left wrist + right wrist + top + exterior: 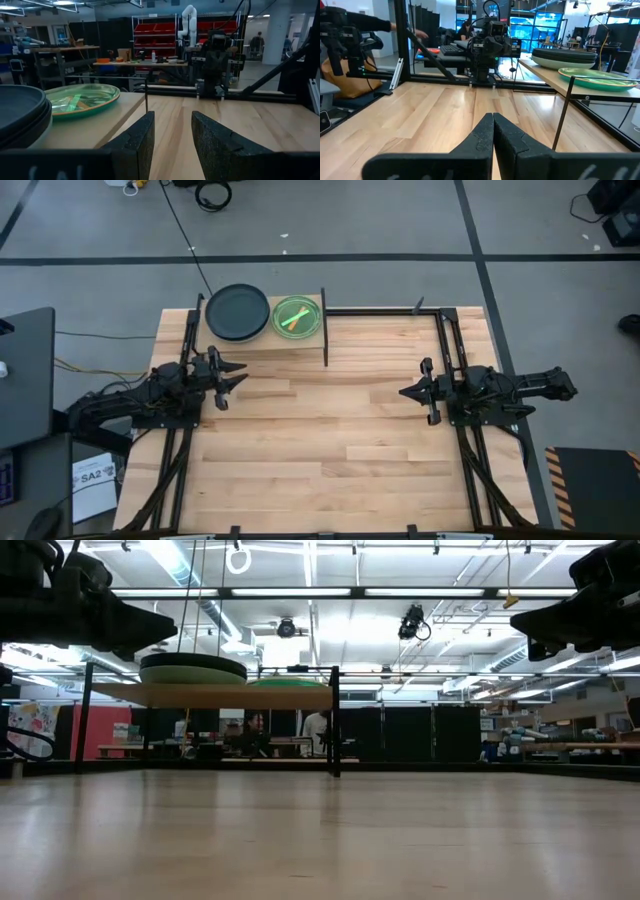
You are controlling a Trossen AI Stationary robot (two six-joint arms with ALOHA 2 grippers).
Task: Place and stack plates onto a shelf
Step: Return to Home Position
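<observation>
Count from the high view: two stacks of plates stand on the small rectangular light-wood shelf [262, 350] with thin black metal legs, at the far edge of the wooden table [330, 450].

Stack 1: I see a round black plate [237, 312] on top. The left wrist view shows two dark rims, one on the other. The low view shows a pale mint green plate [192, 675] beneath them.

Stack 2: a translucent bright green plate [296, 317] lies on top, just beside the black one, toward the right arm's side. I cannot count what lies under it.

The left gripper [238, 376] hangs over the table just in front of the shelf's black-plate end. Its fingers [140, 140] are apart with nothing between them. Both stacks lie off to one side of the fingers, not touching them.

The right gripper [403, 392] hangs over the table, well apart from the shelf. Its fingers [482, 135] are pressed together and hold nothing.
</observation>
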